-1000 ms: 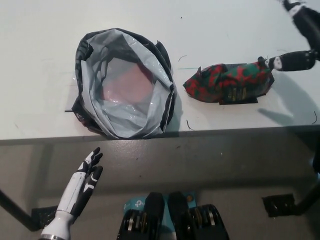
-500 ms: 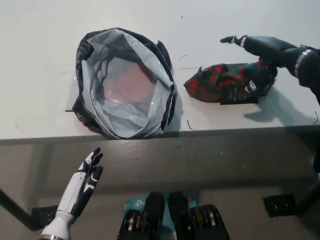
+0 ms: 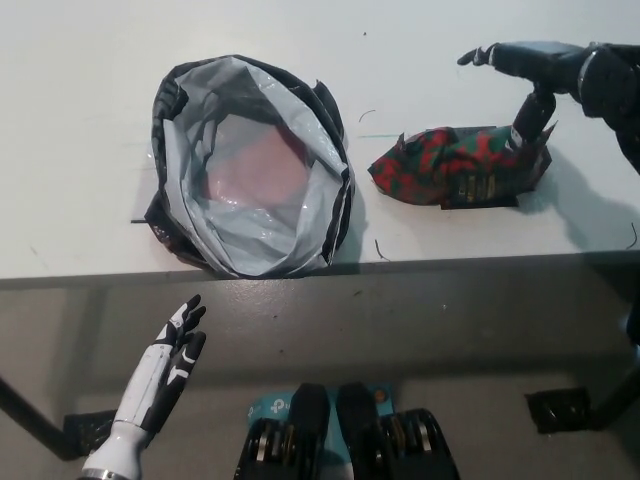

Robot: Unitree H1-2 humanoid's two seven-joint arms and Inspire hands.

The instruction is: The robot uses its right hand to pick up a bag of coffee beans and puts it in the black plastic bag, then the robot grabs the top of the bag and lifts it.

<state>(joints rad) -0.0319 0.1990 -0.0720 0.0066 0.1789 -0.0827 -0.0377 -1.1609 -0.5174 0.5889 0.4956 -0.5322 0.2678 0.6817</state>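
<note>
Step in hand: grasping the coffee bean bag point(image 3: 460, 167), which lies flat on the white table point(image 3: 80, 120), just right of the black plastic bag point(image 3: 250, 165) standing open-mouthed. Right hand point(image 3: 530, 75) poised over the coffee bag's right end, fingers apart, one digit angled down to the bag's top edge; nothing held. Judgement: centre palm over the bag, close across its narrow width, lift clear before crossing. Left hand point(image 3: 175, 350) idle below the table edge, fingers slightly spread.

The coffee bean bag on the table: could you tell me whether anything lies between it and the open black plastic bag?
Nothing visible does. The coffee bean bag lies on the white table beside the black plastic bag, with only bare tabletop between them. The right hand is open above the coffee bag's far end; the left hand rests below the table edge.
</note>
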